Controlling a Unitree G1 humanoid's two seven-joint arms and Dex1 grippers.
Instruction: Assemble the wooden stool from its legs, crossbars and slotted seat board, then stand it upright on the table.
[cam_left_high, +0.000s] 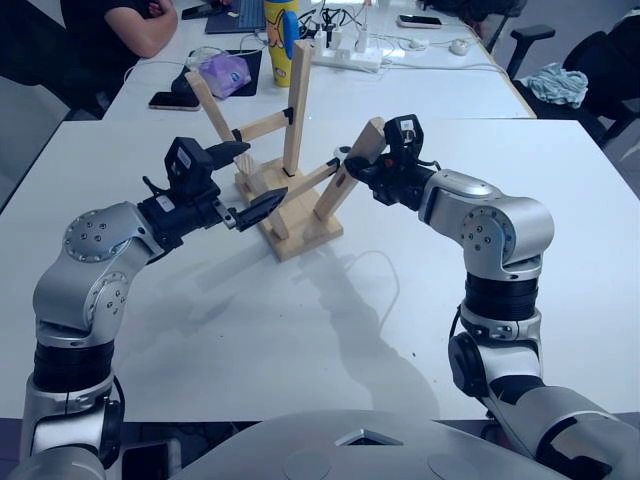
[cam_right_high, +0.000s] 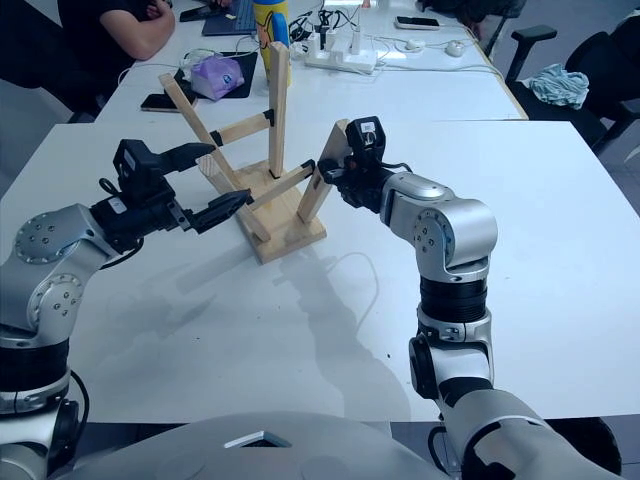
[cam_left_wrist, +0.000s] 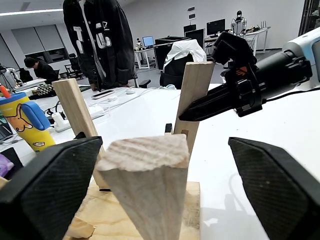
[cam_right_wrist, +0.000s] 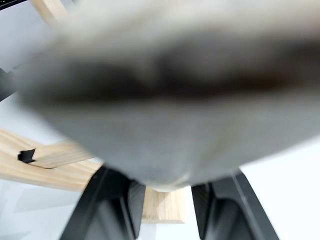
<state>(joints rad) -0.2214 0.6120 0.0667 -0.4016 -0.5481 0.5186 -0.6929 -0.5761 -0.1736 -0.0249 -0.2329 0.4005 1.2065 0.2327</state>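
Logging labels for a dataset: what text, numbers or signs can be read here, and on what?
White sticker atop the right gripper, which clamps a stool leg: too small to read.
White marks on the hanging black jacket: illegible.
Yellow cup print: no readable text.

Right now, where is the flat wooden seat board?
The flat wooden seat board lies on the white table, mid-scene in the left eye view, between the left gripper and the right gripper, which grips one wooden leg.
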